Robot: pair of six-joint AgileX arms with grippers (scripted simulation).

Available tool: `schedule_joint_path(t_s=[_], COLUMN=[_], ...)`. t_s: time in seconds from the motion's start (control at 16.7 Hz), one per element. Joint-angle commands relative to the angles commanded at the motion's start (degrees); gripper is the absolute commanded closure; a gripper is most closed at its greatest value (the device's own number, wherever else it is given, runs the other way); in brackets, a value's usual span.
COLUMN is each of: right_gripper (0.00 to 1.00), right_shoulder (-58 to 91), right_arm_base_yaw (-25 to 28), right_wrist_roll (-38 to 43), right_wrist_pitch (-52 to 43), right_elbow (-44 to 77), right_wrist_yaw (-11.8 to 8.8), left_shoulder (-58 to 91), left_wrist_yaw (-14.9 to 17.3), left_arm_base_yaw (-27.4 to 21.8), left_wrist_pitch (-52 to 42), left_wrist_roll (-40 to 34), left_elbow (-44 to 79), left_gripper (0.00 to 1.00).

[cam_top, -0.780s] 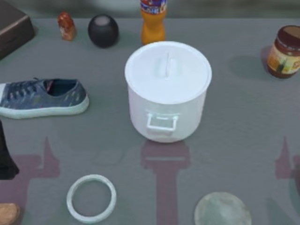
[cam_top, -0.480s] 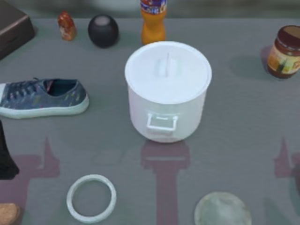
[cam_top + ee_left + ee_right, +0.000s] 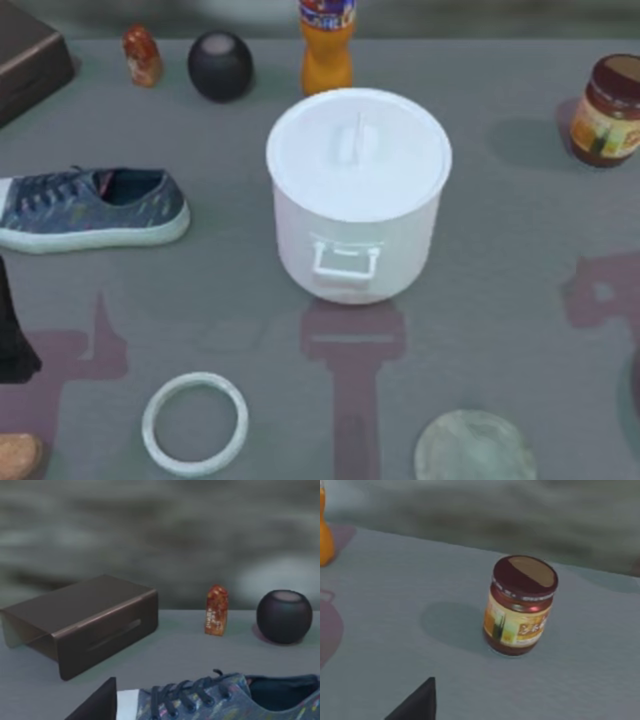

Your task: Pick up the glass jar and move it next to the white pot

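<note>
The glass jar (image 3: 607, 110) stands upright at the far right of the table, with a dark red-brown lid and a yellow-orange label. The right wrist view shows the same jar (image 3: 520, 607) standing alone, well ahead of my right gripper. Only one dark finger (image 3: 420, 702) of that gripper shows, with bare table beside it, so it is open and holds nothing. The white pot (image 3: 357, 190) sits lidded in the middle, its side handle facing the front edge. My left arm (image 3: 12, 335) is parked at the left edge, one finger (image 3: 97, 705) showing by the shoe.
A blue shoe (image 3: 95, 207) lies left of the pot. Along the back stand a dark box (image 3: 30, 60), a red figurine (image 3: 142, 55), a black ball (image 3: 220, 65) and an orange bottle (image 3: 327, 45). A white ring (image 3: 195, 422) and a greenish disc (image 3: 475, 447) lie near the front.
The right arm's shadow on the table has shifted from the front right toward the jar and changed shape. The jar, the pot and the left arm have not moved.
</note>
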Motion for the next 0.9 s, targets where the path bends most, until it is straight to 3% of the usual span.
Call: schedule_joint_path(t_s=[0.9], right_gripper=[0.00], right_shoulder=[85.9], right_arm_base_yaw=[-3.3], right_wrist_roll=[-28.0], right_wrist_pitch=[-48.9], right_elbow=[92.0], right_wrist_yaw=[-6.3], left_shoulder=[0.0], left_wrist_yaw=[0.0], left_arm_base_yaw=[0.0], left_wrist_pitch=[0.0], left_wrist_roll=[0.0], left_elbow=[0.0], left_gripper=[0.00])
